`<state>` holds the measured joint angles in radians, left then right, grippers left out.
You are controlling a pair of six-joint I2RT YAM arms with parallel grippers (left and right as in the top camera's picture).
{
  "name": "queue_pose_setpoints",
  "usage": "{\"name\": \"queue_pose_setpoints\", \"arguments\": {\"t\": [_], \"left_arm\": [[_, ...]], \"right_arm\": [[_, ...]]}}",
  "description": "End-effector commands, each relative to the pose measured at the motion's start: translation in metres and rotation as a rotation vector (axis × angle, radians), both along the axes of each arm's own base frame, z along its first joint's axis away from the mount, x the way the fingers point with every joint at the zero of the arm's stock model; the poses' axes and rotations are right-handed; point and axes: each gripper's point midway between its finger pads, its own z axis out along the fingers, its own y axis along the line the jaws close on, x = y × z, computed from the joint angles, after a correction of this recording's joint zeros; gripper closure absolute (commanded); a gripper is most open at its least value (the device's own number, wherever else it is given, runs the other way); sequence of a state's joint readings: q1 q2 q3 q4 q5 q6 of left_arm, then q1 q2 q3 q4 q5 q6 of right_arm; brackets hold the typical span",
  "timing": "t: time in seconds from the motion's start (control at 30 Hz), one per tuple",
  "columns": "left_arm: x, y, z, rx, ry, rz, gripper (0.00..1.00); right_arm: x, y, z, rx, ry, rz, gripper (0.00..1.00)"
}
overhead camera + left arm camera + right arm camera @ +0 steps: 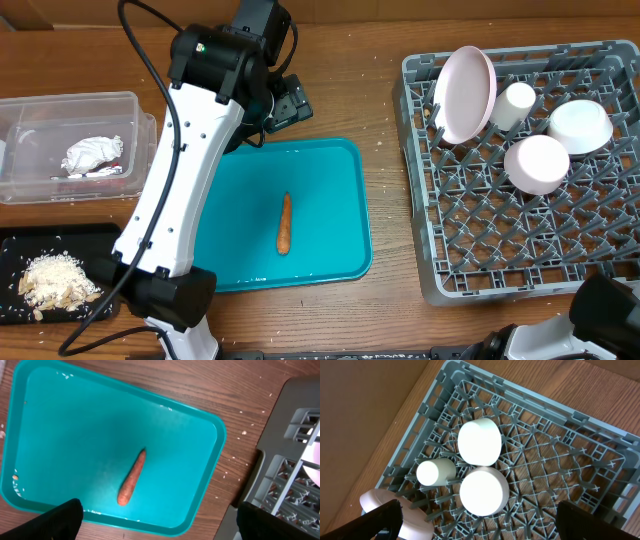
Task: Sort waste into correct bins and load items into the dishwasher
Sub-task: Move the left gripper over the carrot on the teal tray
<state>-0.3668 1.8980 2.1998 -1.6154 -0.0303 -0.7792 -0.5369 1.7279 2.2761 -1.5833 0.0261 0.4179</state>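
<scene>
Off to the left sit a clear bin holding crumpled foil and a black tray of pale shreds. The left gripper hangs over the far edge of the teal tray, fingers spread wide, gripping nothing. The carrot lies mid-tray, clear of those fingers and untouched. Further right, the dish rack holds a pink plate and white cups. The right gripper looks down on it, spread wide and empty.
</scene>
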Motion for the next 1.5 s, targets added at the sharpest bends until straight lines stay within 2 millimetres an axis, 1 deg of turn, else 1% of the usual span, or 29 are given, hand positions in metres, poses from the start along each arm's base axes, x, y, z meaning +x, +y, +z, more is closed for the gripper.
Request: {"name": "queue_pose_setpoints", "arguments": {"t": [0.0,0.1,0.2,0.3,0.4,0.47,0.5,0.53,0.63,0.7,0.73,0.8,0.93,0.97,1.0,1.1,1.17,1.23,1.27,1.4,1.47], "left_arm": [[-0.008,-0.016,-0.012,-0.021,0.058,-0.099,0.00],[-0.031,-0.020,-0.031,0.059,0.159,-0.166,0.00],[-0.046,-0.032,-0.045,0.088,0.208,-0.187,0.00],[-0.051,-0.039,-0.046,0.107,0.204,-0.176,0.00],[-0.056,-0.043,-0.038,0.097,0.183,-0.202,0.00],[-0.058,-0.041,-0.029,0.097,0.154,-0.203,0.00],[-0.059,-0.037,-0.022,0.109,0.126,-0.186,0.00],[-0.058,-0.026,-0.008,0.156,0.053,-0.154,0.00],[-0.060,-0.011,0.016,0.206,-0.048,-0.135,0.00],[-0.064,-0.009,0.024,0.194,-0.067,-0.149,0.00],[-0.066,-0.011,0.023,0.183,-0.059,-0.160,0.00],[-0.071,-0.012,0.015,0.178,-0.026,-0.170,0.00],[-0.087,-0.013,-0.015,0.172,0.099,-0.159,0.00],[-0.090,-0.013,-0.019,0.171,0.116,-0.154,0.00],[-0.092,-0.012,-0.023,0.178,0.130,-0.150,0.00],[-0.095,0.001,-0.040,0.251,0.168,-0.144,0.00],[-0.094,0.000,-0.050,0.250,0.189,-0.140,0.00],[-0.088,-0.008,-0.054,0.219,0.181,-0.143,0.00],[-0.089,-0.010,-0.055,0.207,0.187,-0.154,0.00],[-0.086,-0.014,-0.057,0.194,0.178,-0.169,0.00],[-0.084,-0.013,-0.061,0.207,0.174,-0.190,0.00]], "right_arm": [[0.000,0.000,0.006,-0.006,-0.020,-0.004,0.00],[0.000,0.000,0.006,-0.006,-0.020,-0.004,0.00],[0.000,0.000,0.006,-0.006,-0.020,-0.004,0.00],[0.000,0.000,0.006,-0.006,-0.020,-0.004,0.00],[0.000,0.000,0.006,-0.006,-0.020,-0.004,0.00],[0.000,0.000,0.006,-0.006,-0.020,-0.004,0.00],[0.000,0.000,0.006,-0.006,-0.020,-0.004,0.00],[0.000,0.000,0.006,-0.006,-0.020,-0.004,0.00],[0.000,0.000,0.006,-0.006,-0.020,-0.004,0.00],[0.000,0.000,0.006,-0.006,-0.020,-0.004,0.00],[0.000,0.000,0.006,-0.006,-0.020,-0.004,0.00],[0.000,0.000,0.006,-0.006,-0.020,-0.004,0.00],[0.000,0.000,0.006,-0.006,-0.020,-0.004,0.00],[0.000,0.000,0.006,-0.006,-0.020,-0.004,0.00],[0.000,0.000,0.006,-0.006,-0.020,-0.004,0.00],[0.000,0.000,0.006,-0.006,-0.020,-0.004,0.00],[0.000,0.000,0.006,-0.006,-0.020,-0.004,0.00],[0.000,0.000,0.006,-0.006,-0.020,-0.004,0.00],[0.000,0.000,0.006,-0.006,-0.020,-0.004,0.00],[0.000,0.000,0.006,-0.006,-0.020,-0.004,0.00],[0.000,0.000,0.006,-0.006,-0.020,-0.004,0.00]]}}
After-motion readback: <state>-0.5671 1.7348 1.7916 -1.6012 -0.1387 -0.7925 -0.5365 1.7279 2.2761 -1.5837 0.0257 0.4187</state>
